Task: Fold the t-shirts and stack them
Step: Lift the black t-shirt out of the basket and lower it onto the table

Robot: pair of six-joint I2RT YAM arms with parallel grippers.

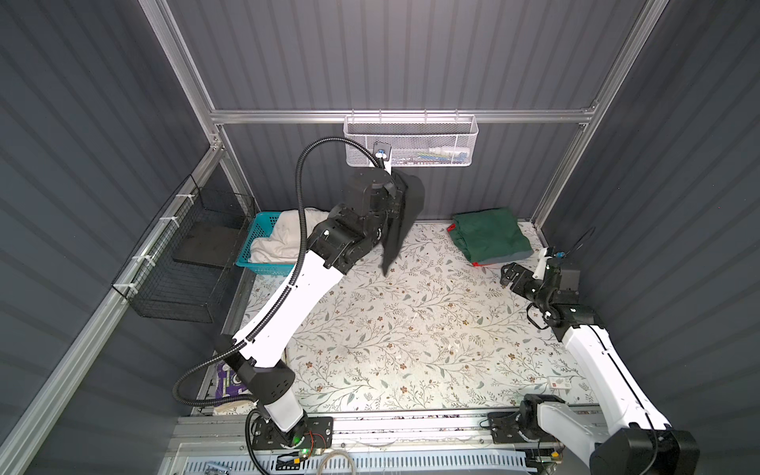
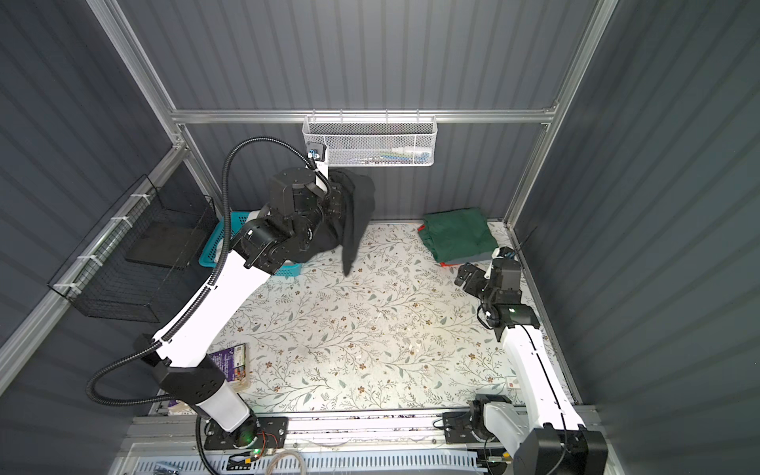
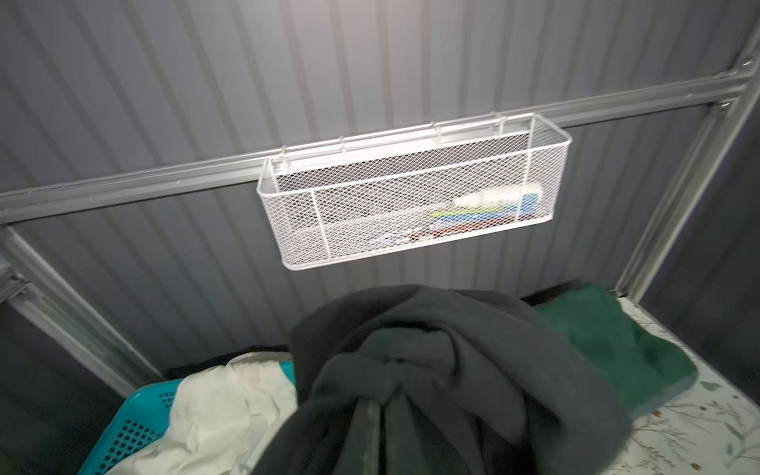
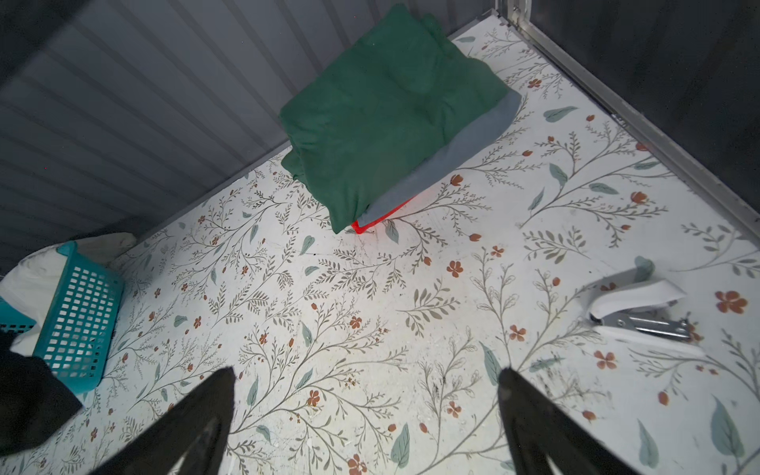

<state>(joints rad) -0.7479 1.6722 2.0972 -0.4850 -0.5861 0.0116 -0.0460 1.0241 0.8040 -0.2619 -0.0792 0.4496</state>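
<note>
From where I stood, nothing lay spread for folding on the flowered table (image 1: 411, 349), and the black t-shirt (image 1: 401, 230) dangled bunched above its far half. Beyond it, the dark green t-shirt (image 4: 390, 111), grey t-shirt (image 4: 473, 144) and red t-shirt (image 4: 370, 222) sat stacked in the far right corner, and the cream-white t-shirt (image 1: 279, 238) lay heaped in the turquoise basket (image 1: 265, 218), so I judged two remained. The right gripper (image 4: 368, 372) hovered low and empty, jaws wide, near the stack; the left arm reared high, its left gripper (image 3: 374, 405) pinched on the black cloth.
</note>
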